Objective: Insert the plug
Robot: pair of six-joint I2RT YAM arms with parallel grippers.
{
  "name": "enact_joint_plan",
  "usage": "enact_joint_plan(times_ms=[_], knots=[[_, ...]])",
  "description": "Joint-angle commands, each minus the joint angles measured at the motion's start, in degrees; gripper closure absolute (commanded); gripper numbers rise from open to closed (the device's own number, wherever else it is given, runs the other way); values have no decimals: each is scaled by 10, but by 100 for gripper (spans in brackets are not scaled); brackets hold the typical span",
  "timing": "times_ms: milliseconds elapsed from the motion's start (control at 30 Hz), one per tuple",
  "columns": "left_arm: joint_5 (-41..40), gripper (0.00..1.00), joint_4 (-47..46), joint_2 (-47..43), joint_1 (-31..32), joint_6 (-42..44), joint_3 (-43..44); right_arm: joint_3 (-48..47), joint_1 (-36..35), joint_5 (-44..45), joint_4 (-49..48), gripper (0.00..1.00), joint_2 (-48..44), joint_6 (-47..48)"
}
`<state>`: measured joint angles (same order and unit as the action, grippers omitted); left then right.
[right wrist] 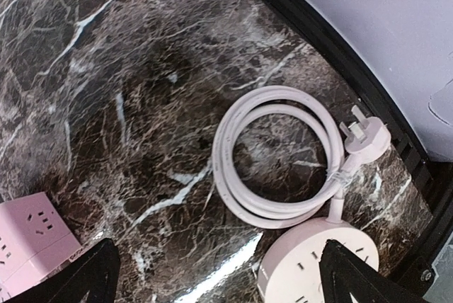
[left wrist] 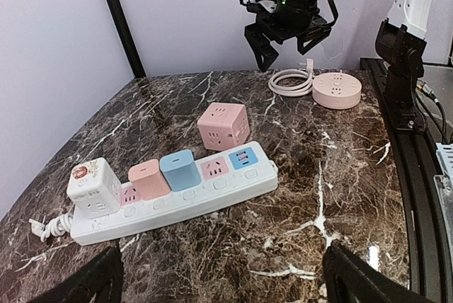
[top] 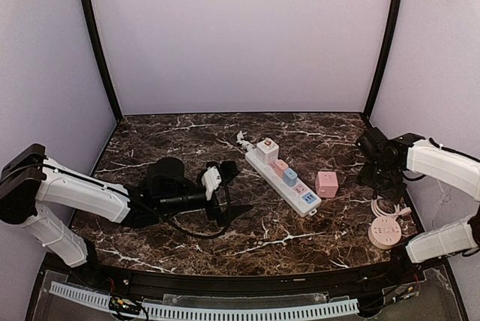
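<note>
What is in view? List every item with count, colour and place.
power strip: 1, white, mid-table, lying diagonally
cube adapter: 1, white, on the strip's cord end
pink block adapter: 1, pink, on the strip beside the white cube
blue block adapter: 1, blue, on the strip beside the pink one
cube socket: 1, pink, on the table right of the strip
round socket hub: 1, pale pink, near right corner
coiled cord: 1, pale pink, beside the hub, ending in a plug
table: 1, dark marble
left tool: 1, black, open, left of the strip
right tool: 1, black, open, above the coiled cord
</note>
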<state>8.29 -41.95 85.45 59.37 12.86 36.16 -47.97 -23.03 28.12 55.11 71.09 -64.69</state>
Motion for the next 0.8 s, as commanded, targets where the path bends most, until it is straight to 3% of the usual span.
enact_joint_plan(times_ms=[0, 233, 367, 433, 667, 733, 767], knots=[[2, 2, 6, -14, 0, 1, -9, 41, 60, -34, -46, 5, -41, 67], [8, 2, 7, -6, 0, -5, -3, 93, 141, -99, -155, 16, -6, 145], [9, 2, 8, -3, 0, -6, -2, 108, 154, -113, -201, 20, 39, 159], [8, 2, 8, -3, 0, -4, -2, 110, 156, -117, -214, 27, 65, 170], [13, 2, 8, -7, 0, -6, -2, 120, 156, -159, -249, 89, 101, 212], [13, 2, 8, -9, 0, -6, -3, 129, 155, -176, -255, 100, 98, 217], [11, 2, 8, -9, 0, -6, -3, 134, 154, -186, -253, 100, 96, 217]])
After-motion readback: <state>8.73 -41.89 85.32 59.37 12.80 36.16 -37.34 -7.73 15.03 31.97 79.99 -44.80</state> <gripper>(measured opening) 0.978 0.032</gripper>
